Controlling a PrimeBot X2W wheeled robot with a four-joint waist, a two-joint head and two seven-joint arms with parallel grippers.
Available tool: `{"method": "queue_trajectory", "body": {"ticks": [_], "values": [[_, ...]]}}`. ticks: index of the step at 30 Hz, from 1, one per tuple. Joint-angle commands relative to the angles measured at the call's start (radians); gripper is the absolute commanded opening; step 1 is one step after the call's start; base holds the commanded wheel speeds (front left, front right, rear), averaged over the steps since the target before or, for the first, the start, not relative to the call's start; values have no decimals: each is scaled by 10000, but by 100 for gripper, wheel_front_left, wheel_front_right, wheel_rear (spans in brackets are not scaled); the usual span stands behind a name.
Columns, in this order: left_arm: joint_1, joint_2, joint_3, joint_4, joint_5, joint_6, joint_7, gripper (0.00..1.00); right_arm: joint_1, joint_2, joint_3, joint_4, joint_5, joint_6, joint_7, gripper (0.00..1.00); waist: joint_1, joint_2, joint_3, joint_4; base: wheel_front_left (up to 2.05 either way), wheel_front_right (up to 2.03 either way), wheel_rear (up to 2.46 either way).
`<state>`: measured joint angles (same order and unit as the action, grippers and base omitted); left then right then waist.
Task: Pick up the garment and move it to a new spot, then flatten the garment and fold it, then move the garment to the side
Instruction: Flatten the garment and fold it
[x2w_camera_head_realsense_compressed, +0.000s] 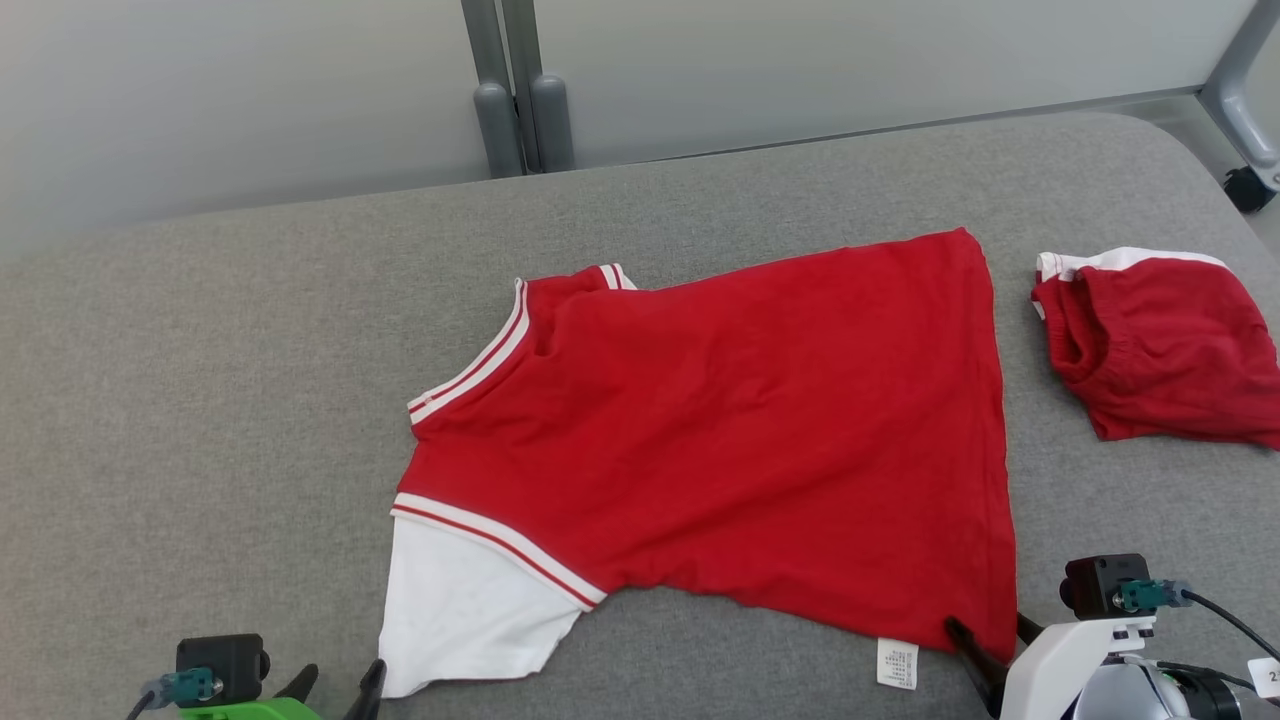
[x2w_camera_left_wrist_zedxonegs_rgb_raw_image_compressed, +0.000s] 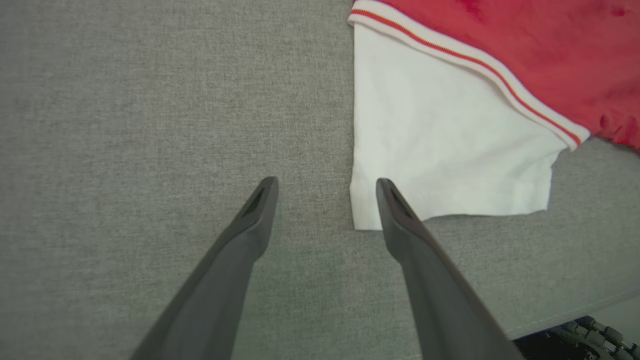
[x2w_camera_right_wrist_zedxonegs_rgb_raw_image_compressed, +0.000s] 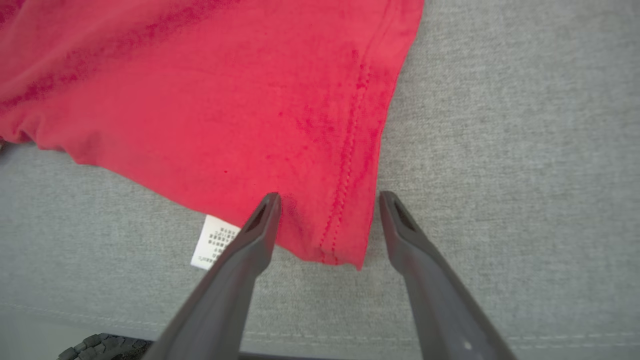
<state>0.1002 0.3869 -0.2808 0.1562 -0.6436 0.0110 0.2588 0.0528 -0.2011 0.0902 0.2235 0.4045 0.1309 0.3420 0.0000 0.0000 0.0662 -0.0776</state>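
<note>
Lying on the grey pad (x2w_camera_head_realsense_compressed: 200, 420), the red shirt (x2w_camera_head_realsense_compressed: 720, 430) has red shorts (x2w_camera_head_realsense_compressed: 1165, 350) near; left gripper (x2w_camera_left_wrist_zedxonegs_rgb_raw_image_compressed: 326, 181) and right gripper (x2w_camera_right_wrist_zedxonegs_rgb_raw_image_compressed: 329, 195) gape wide, empty.

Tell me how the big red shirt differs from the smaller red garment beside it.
The shirt lies spread nearly flat; the smaller garment sits bunched. The shirt covers far more room than the smaller garment. The shirt has a white sleeve; the smaller garment, a white top band. Both are red with white trim.
</note>
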Motion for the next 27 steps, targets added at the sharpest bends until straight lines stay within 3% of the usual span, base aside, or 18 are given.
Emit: {"method": "queue_trajectory", "body": {"ticks": [1, 11, 12, 13, 14, 15, 16, 17, 18, 27], "values": [[-177, -73, -21, 96, -190, -91, 44, 100, -153, 21, 16, 49, -65, -5, 70, 100, 0, 0, 60, -18, 0, 0, 0], [-929, -462, -596, 1344, -272, -726, 139, 100, -549, 181, 424, 388, -3, -5, -53, 100, 0, 0, 255, -108, 0, 0, 0], [-995, -504, -660, 1421, -306, -785, 178, 89, -595, 186, 476, 432, 27, -5, -85, 100, 0, 0, 268, -116, 0, 0, 0], [-1039, -556, -740, 1506, -373, -867, 259, 89, -637, 189, 557, 478, 87, -5, -107, 100, 0, 0, 275, -121, 0, 0, 0], [-1073, -590, -806, 1589, -427, -927, 290, 30, -682, 188, 640, 534, 150, -5, -134, 100, 0, 0, 283, -124, 0, 0, 0], [-1087, -596, -838, 1632, -451, -969, 307, 0, -718, 175, 703, 573, 202, -5, -167, 78, 0, 0, 287, -127, 0, 0, 0], [-1096, -590, -886, 1688, -506, -1001, 389, 0, -748, 146, 744, 623, 252, -5, -203, 48, 0, 0, 282, -129, 0, 0, 0], [-1107, -567, -918, 1706, -523, -1028, 397, 0, -751, 121, 771, 661, 281, -5, -237, 34, 0, 0, 277, -128, 0, 0, 0], [-1122, -529, -922, 1715, -536, -1054, 394, 0, -759, 95, 801, 705, 334, -5, -276, 0, 0, 0, 269, -125, 0, 0, 0], [-1116, -244, -661, 1352, -458, -990, -131, 0, -939, -160, 958, 533, 489, -5, -1056, 0, 0, 0, 208, -66, 0, 0, 0]]}}
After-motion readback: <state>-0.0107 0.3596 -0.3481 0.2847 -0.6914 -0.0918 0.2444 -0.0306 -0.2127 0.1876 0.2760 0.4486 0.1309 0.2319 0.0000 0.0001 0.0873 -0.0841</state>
